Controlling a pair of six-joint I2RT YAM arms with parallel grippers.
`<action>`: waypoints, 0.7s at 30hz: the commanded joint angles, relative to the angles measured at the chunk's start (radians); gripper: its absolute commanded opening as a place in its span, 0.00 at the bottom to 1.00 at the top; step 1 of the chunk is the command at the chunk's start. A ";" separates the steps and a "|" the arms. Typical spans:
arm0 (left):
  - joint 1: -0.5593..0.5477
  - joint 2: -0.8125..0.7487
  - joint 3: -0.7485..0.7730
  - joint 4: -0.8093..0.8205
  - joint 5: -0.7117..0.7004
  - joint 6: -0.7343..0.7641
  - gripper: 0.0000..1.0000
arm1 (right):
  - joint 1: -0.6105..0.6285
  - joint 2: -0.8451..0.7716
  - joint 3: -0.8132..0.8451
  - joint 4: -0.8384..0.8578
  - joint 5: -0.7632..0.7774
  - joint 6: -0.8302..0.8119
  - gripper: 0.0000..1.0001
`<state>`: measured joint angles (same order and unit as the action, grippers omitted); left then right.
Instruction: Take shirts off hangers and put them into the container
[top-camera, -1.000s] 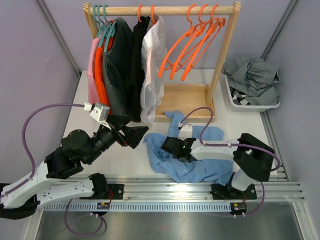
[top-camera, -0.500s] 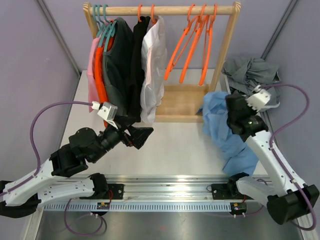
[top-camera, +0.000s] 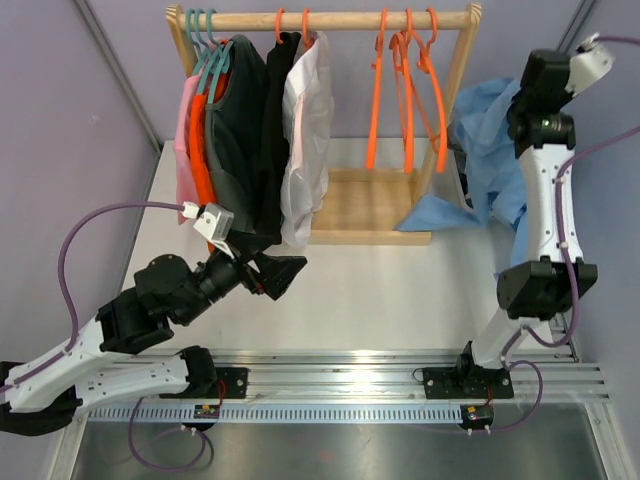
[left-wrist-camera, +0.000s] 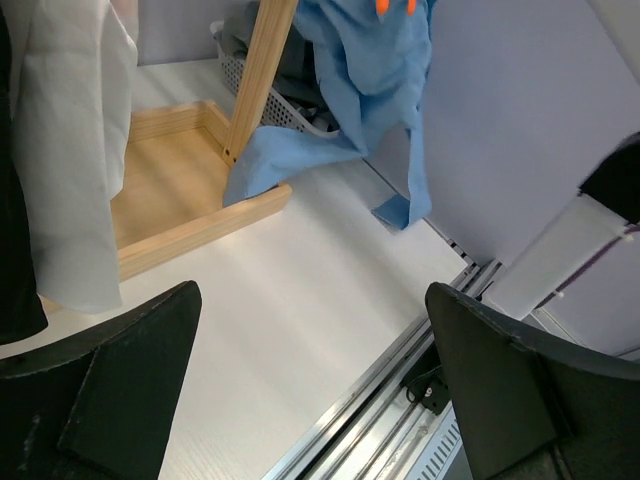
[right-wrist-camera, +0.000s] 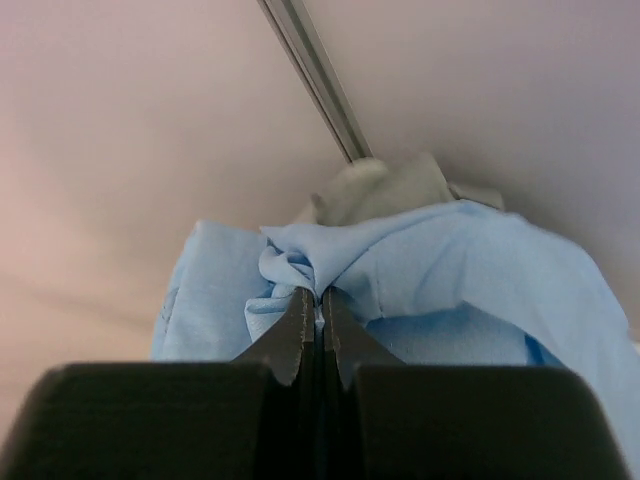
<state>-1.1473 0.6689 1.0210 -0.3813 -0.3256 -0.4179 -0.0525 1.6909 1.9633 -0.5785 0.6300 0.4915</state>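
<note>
My right gripper (top-camera: 521, 108) is raised high at the back right and is shut on a bunched fold of the light blue shirt (top-camera: 488, 150). The shirt hangs down over the container (top-camera: 461, 188), its lower end lying on the rack's base. In the right wrist view the jaws (right-wrist-camera: 318, 300) pinch the blue shirt (right-wrist-camera: 450, 270). The left wrist view shows the container's latticed wall (left-wrist-camera: 268, 92). My left gripper (top-camera: 282, 268) is open and empty over the table (left-wrist-camera: 312, 300). Bare orange hangers (top-camera: 410, 90) hang at the rail's right.
Pink (top-camera: 184, 150), orange (top-camera: 200, 150), dark grey (top-camera: 235, 130), black (top-camera: 272, 130) and white (top-camera: 305, 130) shirts hang at the left of the wooden rack (top-camera: 330, 20). Its flat base (top-camera: 365, 205) lies on the table. Grey cloth (left-wrist-camera: 300, 72) fills the basket.
My right arm swung up from the table's middle to the back right, carrying the blue shirt off the table and above the basket. The orange hangers have swung back to hang straight.
</note>
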 joint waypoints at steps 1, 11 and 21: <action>-0.003 -0.037 0.021 0.015 0.002 -0.008 0.99 | -0.050 0.125 0.365 0.162 -0.107 -0.068 0.00; -0.003 -0.065 0.045 -0.057 -0.046 -0.030 0.99 | -0.141 0.283 0.530 0.904 -0.283 0.048 0.00; -0.003 -0.040 0.053 -0.074 -0.061 -0.038 0.99 | -0.182 0.371 0.637 1.080 -0.185 0.035 0.00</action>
<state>-1.1473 0.6064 1.0275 -0.4751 -0.3683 -0.4465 -0.2096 2.0697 2.5820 0.3012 0.4091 0.5026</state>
